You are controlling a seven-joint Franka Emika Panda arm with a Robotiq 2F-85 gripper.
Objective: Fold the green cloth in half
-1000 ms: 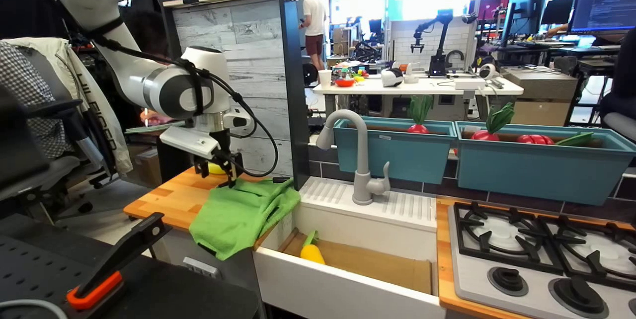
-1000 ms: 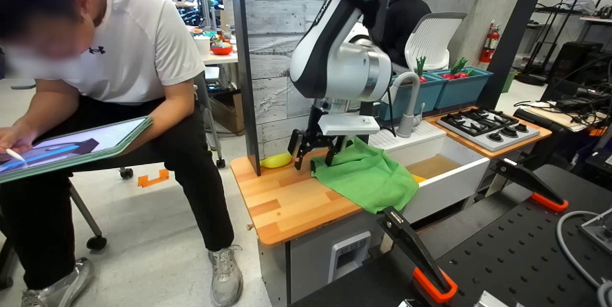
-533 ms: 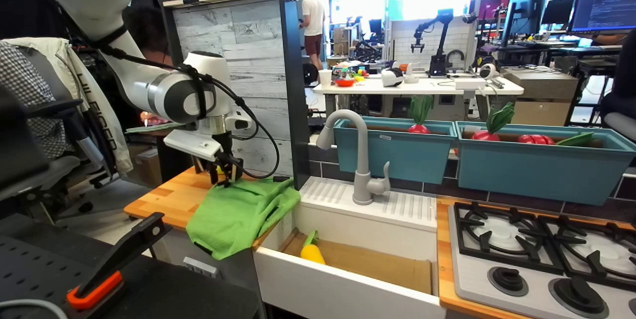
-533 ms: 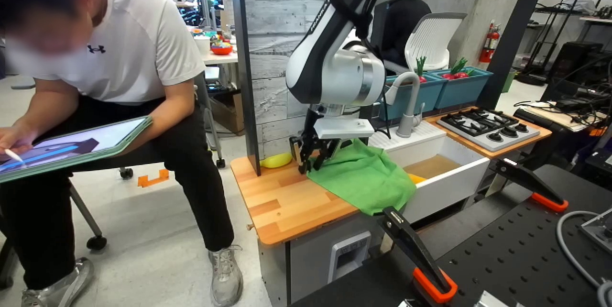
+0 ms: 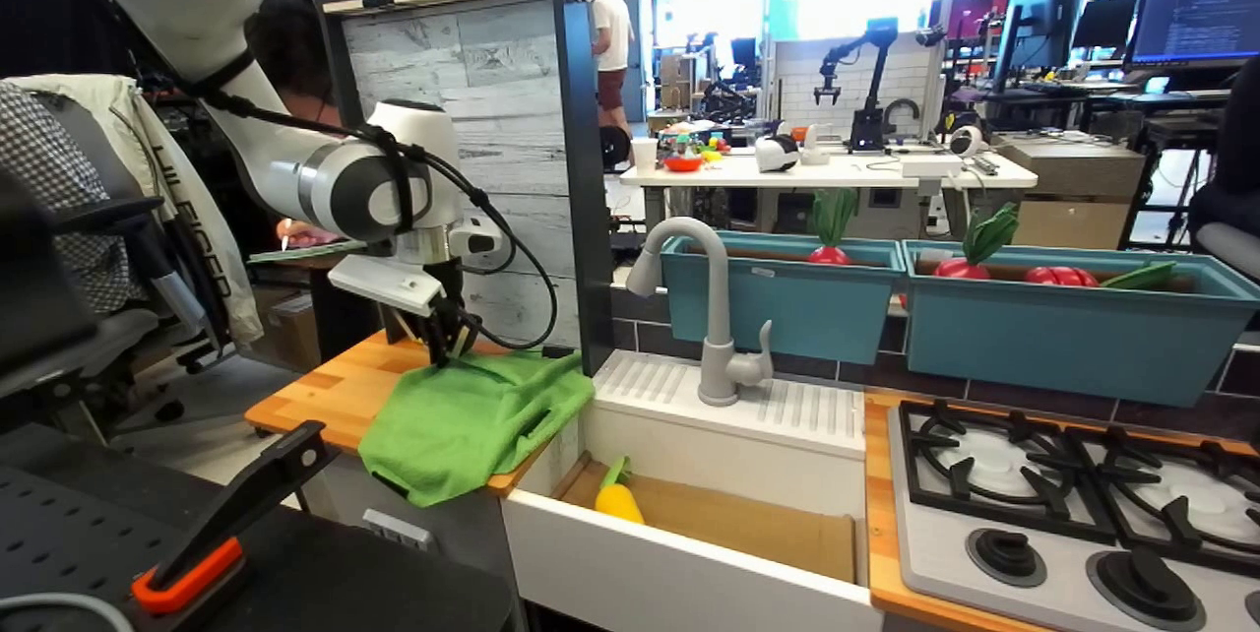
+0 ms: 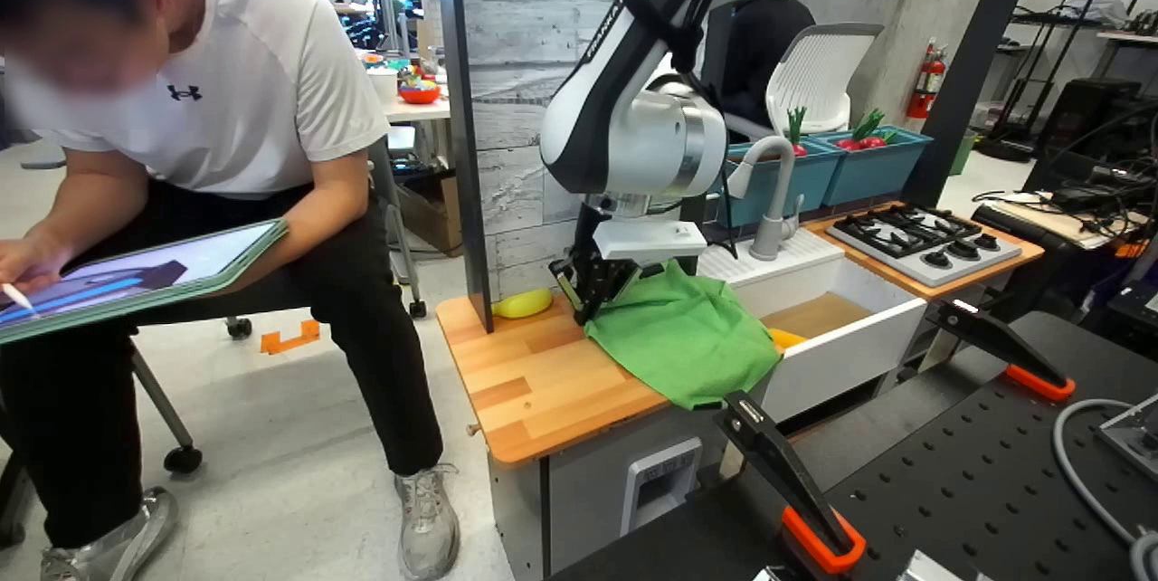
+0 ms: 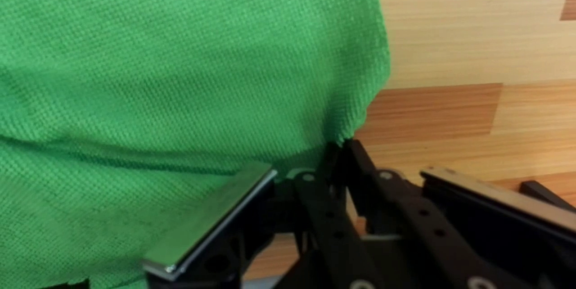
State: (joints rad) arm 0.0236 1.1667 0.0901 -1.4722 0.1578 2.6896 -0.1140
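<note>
The green cloth [image 5: 472, 430] lies rumpled at the end of the wooden counter, its front corner hanging over the front edge. In an exterior view the same cloth [image 6: 683, 341] reaches across to the sink's side. My gripper [image 6: 582, 317] points down at the cloth's edge on the bare-wood side. In the wrist view the gripper [image 7: 340, 144] has its fingertips together, with a bunched bit of the cloth's edge [image 7: 351, 122] pinched between them. Folds run across the cloth [image 7: 180, 77] to the left of the fingers. How much fabric is between the pads is hidden.
Bare wooden counter [image 6: 552, 395] shows beside the cloth. A yellow banana [image 6: 523, 303] lies by the grey plank wall panel [image 6: 516, 110]. The sink [image 5: 689, 563] with its faucet [image 5: 717, 317] adjoins the cloth. A black clamp [image 6: 787, 472] stands near the front edge.
The gripper's fingers have come together from wide apart and now pinch the cloth's edge. The cloth has shifted slightly towards the bare wooden side of the counter.
</note>
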